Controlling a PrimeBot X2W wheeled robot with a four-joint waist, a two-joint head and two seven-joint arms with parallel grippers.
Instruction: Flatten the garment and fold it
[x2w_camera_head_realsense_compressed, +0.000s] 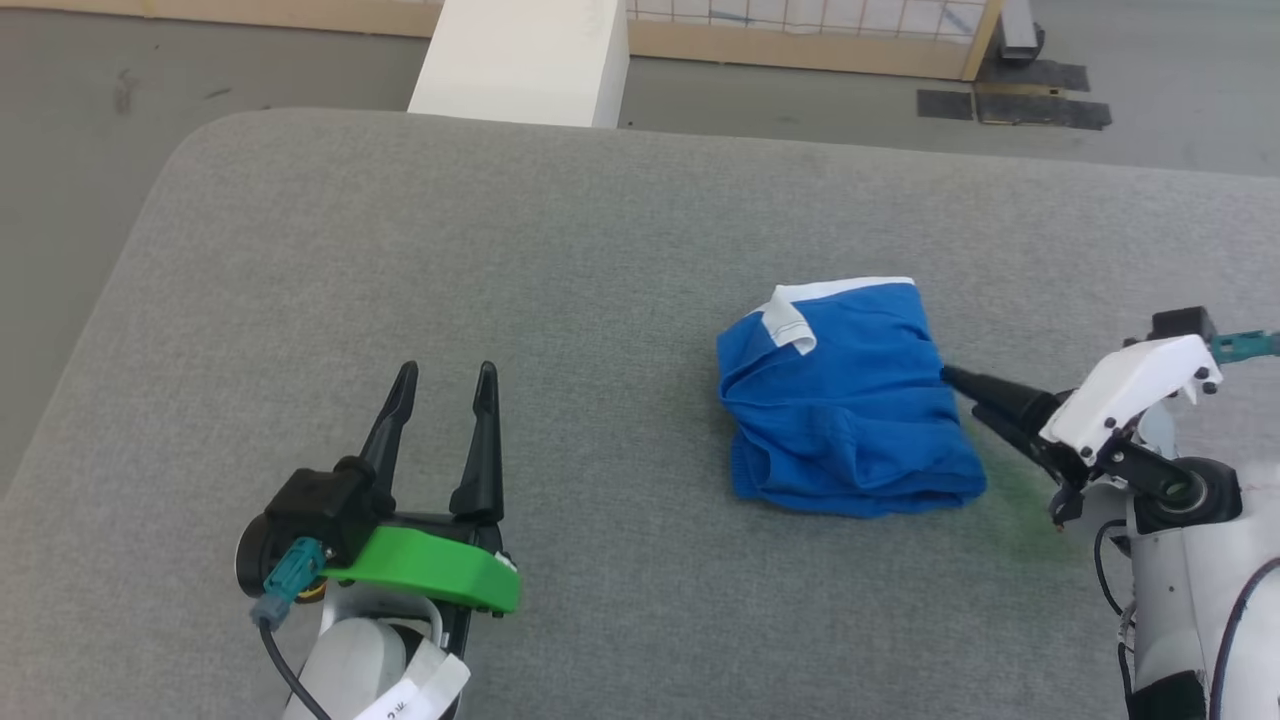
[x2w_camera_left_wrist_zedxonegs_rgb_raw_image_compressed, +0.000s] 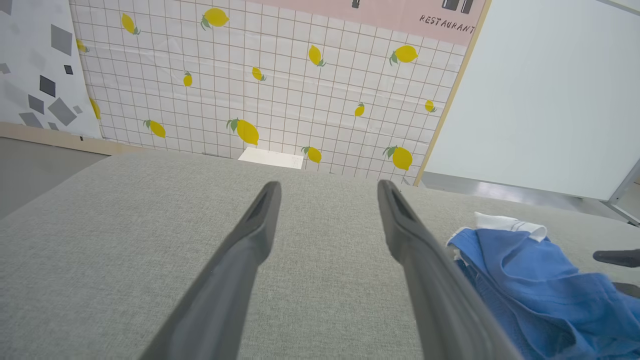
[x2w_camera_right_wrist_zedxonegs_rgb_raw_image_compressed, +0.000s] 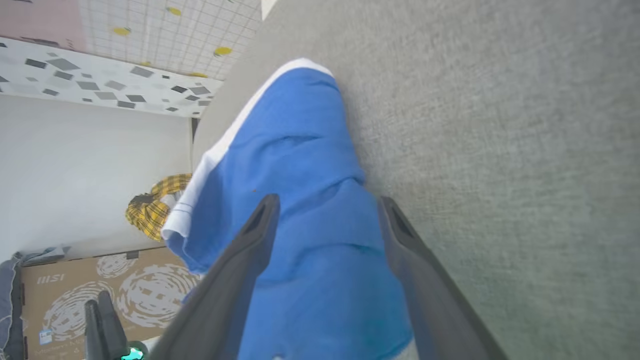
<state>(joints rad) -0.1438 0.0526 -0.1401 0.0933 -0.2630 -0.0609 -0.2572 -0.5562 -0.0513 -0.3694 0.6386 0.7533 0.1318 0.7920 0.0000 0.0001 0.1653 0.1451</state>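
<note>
Garment lies on the right half of the grey fabric table, as a compact blue bundle and not spread flat. Its surface is wrinkled, with soft ridges across the near part. A white hem runs along the far edge, and one white corner is turned over on the far left of the bundle.

The right claw reaches in from the right side, and its dark fingertips are at the right edge of the garment. In the right wrist view this claw stands wide, and the blue cloth shows between the two fingers and beyond them. The jaws are not closed on the cloth (if the fingers touch it or only hang just over it, I cannot tell).

The left claw is on the left part of the table, well apart from the garment, with fingers pointing to the far side. It is also wide and holds nothing; in the left wrist view only grey fabric is between its fingers, and the garment is at the lower right.

Beyond the far edge of the table stands a white block. Behind it there is a wall panel with lemons. In the right wrist view, a cardboard box and a yellow checked cloth are beside the table.
</note>
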